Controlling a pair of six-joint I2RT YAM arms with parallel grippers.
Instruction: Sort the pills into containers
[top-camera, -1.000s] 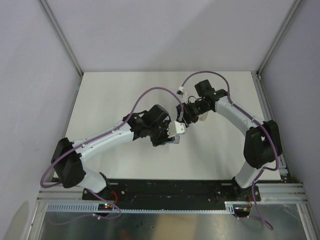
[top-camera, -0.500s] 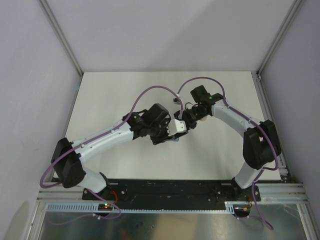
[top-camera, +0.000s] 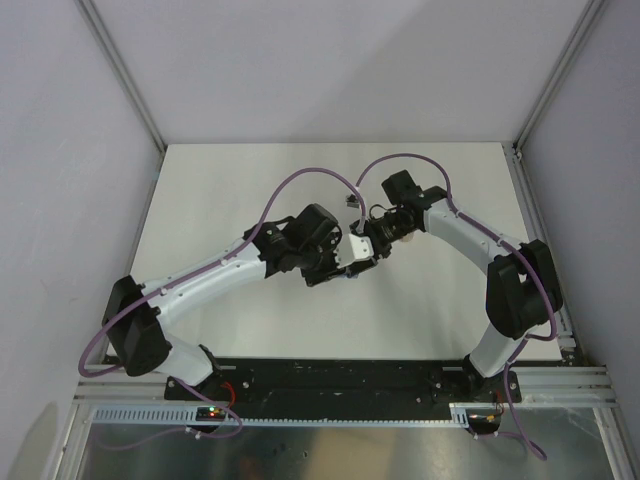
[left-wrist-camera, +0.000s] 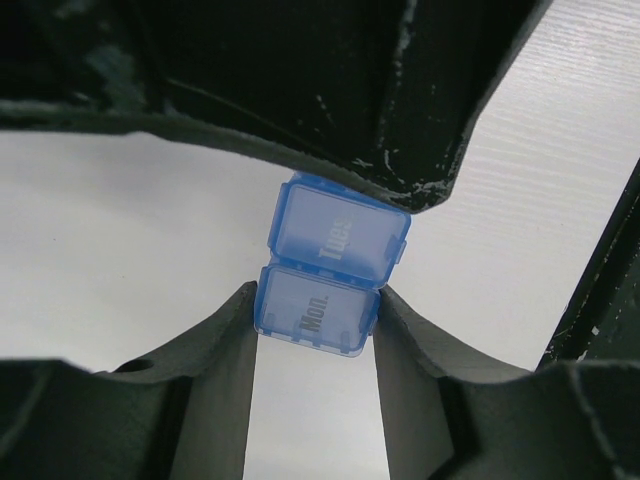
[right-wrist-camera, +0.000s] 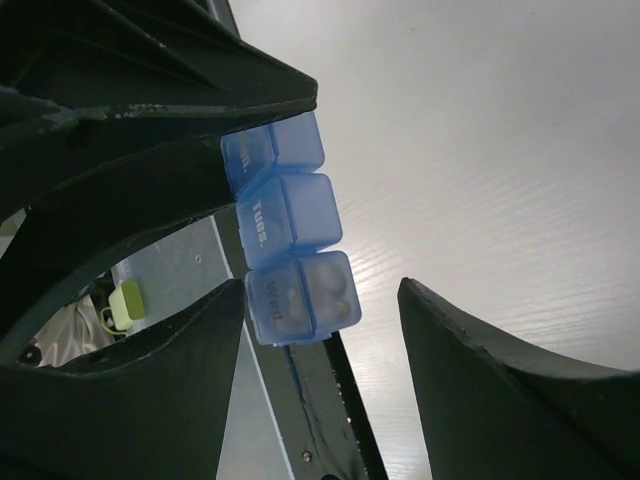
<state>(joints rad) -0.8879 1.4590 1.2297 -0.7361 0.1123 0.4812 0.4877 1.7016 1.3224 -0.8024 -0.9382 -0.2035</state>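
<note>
1. The strip (left-wrist-camera: 330, 265) looks light, stiff and thin-walled. Its plastic is smooth, so we judge it could slip or twist in a pinch, and the flat compartment sides are where to hold it.
2. The left gripper (left-wrist-camera: 315, 305) is clamped across the "Mon." compartment and seems to hold the strip above the table (top-camera: 250, 180), near its middle.
3. The right gripper (right-wrist-camera: 320, 290) straddles the "Wed." end with its jaws apart. One finger is just beside the compartment and the other is clear of it.
4. We see pale lumps, likely pills (right-wrist-camera: 322, 285), through the "Wed." wall.
5. The left arm (top-camera: 220, 265) and right arm (top-camera: 460, 225) bend inward, and their wrists nearly meet.
</note>
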